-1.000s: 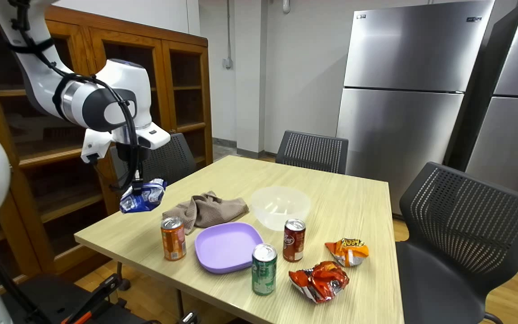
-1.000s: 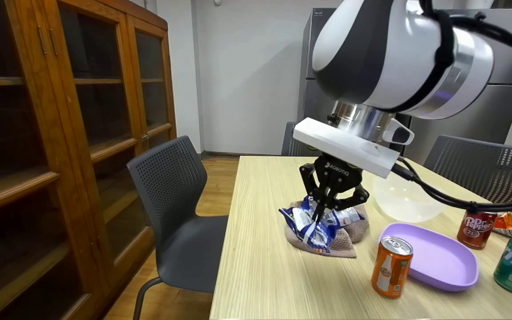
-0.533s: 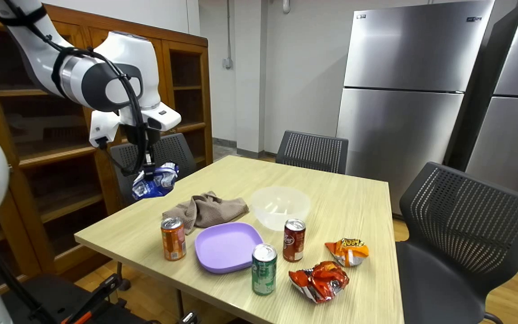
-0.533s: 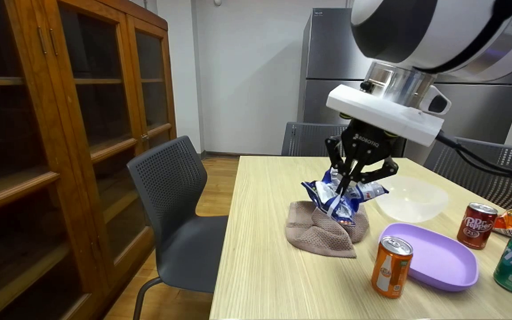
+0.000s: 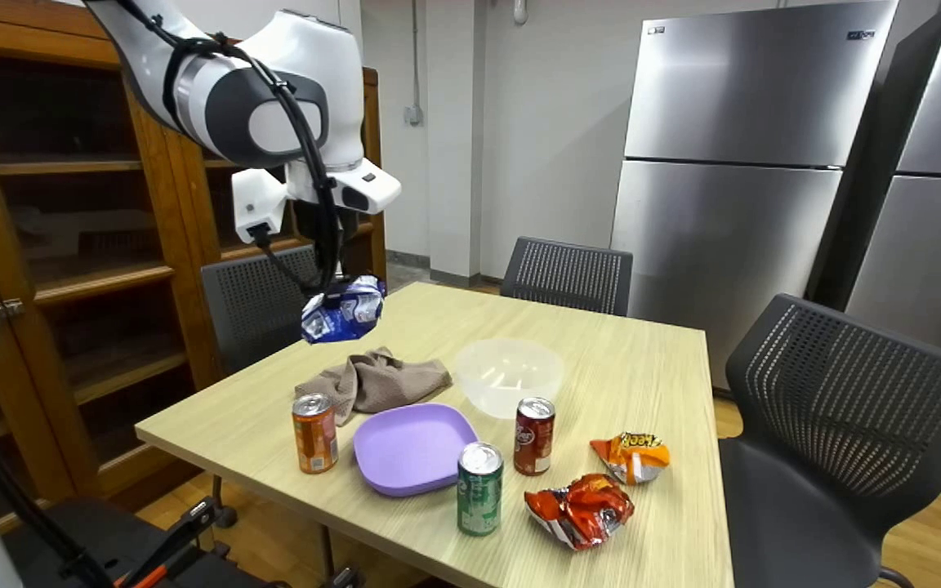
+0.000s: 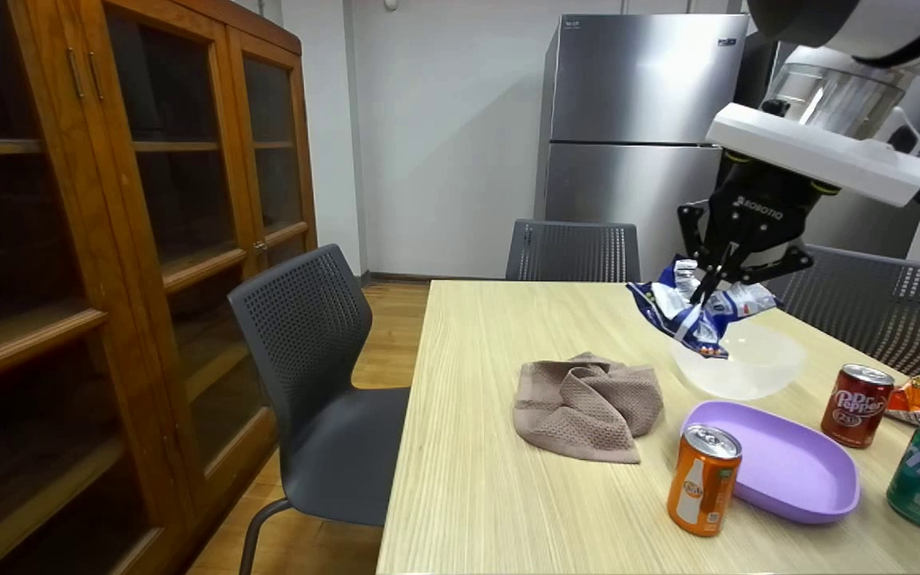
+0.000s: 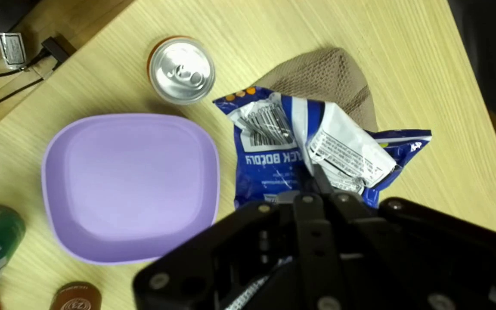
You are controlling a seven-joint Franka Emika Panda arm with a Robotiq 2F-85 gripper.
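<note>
My gripper (image 6: 701,297) is shut on a crumpled blue and white snack bag (image 7: 265,161), pinching a fold near its middle. In both exterior views the bag hangs in the air above the table, and the fingertips are partly hidden by its folds. Below it in the wrist view lies a brown cloth (image 7: 330,75), partly covered by the bag. A translucent bowl (image 5: 511,392) stands beyond the cloth; in an exterior view the bag overlaps the bowl's (image 6: 747,379) near left side. A purple plate (image 7: 131,185) lies beside the cloth and holds nothing.
An orange can (image 5: 315,437), a green can (image 5: 479,494) and a dark red can (image 5: 534,441) stand upright around the plate. An orange wrapper (image 5: 634,459) and a red wrapper (image 5: 585,510) lie at the table's (image 5: 666,392) right. Chairs (image 5: 568,273) surround it.
The gripper has carried the blue bag up and across the table, from in front of the cloth towards the bowl's side. It stays shut on the bag; the other things have not moved.
</note>
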